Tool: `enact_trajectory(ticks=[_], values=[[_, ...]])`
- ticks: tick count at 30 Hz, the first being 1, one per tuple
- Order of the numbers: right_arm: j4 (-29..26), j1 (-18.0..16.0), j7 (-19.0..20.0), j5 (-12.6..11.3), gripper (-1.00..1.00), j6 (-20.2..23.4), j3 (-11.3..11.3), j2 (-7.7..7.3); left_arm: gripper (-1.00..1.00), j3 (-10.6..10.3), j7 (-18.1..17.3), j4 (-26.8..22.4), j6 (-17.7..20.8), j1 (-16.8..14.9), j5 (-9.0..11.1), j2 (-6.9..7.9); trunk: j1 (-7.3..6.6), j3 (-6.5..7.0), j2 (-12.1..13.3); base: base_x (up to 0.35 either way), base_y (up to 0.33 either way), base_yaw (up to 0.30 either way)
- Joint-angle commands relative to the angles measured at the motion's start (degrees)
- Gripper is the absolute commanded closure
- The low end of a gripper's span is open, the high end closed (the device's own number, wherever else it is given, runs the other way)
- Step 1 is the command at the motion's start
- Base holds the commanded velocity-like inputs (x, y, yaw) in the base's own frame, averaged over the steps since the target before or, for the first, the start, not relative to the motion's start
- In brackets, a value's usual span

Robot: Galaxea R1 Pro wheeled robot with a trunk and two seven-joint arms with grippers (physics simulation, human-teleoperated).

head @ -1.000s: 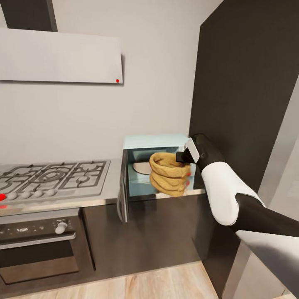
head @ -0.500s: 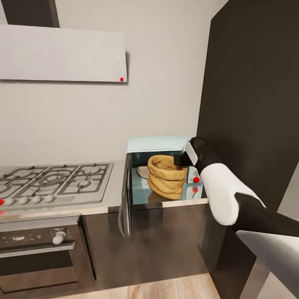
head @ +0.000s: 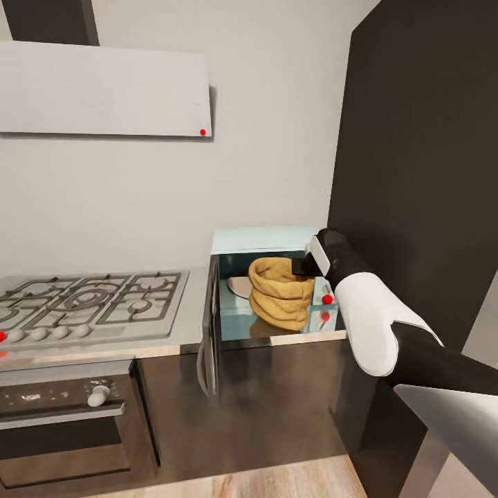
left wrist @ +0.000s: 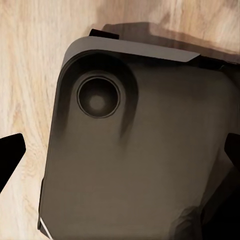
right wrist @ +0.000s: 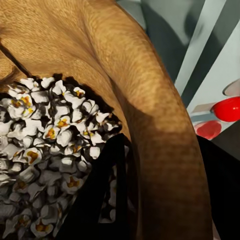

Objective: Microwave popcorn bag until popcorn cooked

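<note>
Surface: your right gripper [head: 301, 263] pinches the crumpled mustard-tan paper popcorn bag's [head: 279, 293] rim above the grey brushed-metal countertop [head: 187, 325].
Room: dark tall cabinet [head: 422, 173] just beside your arm; pale mint-blue microwave [head: 266, 238] door open.
Left gripper: you cannot tell.

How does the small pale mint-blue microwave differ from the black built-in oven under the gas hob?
The pale mint-blue microwave stands on the grey countertop with its door swung open; the black built-in oven sits under the hob, door closed. The microwave is smaller and holds the tan popcorn bag. Both have knobs.

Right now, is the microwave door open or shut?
Open: the microwave door swings out left, edge-on, exposing the popcorn bag in its cavity.
</note>
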Motion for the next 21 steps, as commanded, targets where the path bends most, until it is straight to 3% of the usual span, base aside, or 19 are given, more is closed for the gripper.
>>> enact_trajectory(ticks=[1, 8, 14, 21], values=[[-0.04, -0.05, -0.08, 0.46, 1.0, 0.19, -0.44, 0.09, -1.0, 0.04, 0.13, -0.05, -0.05, 0.02, 0.32, -0.02, 0.0, -0.06, -0.03, 0.0, 0.0, 0.0], [0.45, -0.05, -0.16, 0.49, 1.0, 0.2, -0.43, 0.06, -1.0, 0.18, 0.28, -0.1, -0.02, 0.02, 0.48, -0.15, 0.0, -0.06, -0.03, 0.0, 0.0, 0.0], [0.5, -0.05, -0.16, 0.49, 1.0, 0.2, -0.4, 0.11, -1.0, 0.01, 0.31, -0.11, 0.0, 0.02, 4.14, -0.05, 0.0, -0.06, -0.03, 0.0, 0.0, 0.0], [0.59, -0.05, -0.16, 0.49, 1.0, 0.2, -0.44, 0.04, -1.0, 0.03, 0.35, -0.11, 0.0, 0.02, 4.79, -0.18, -0.22, 0.12, 0.37, 0.0, 0.0, 0.0]])
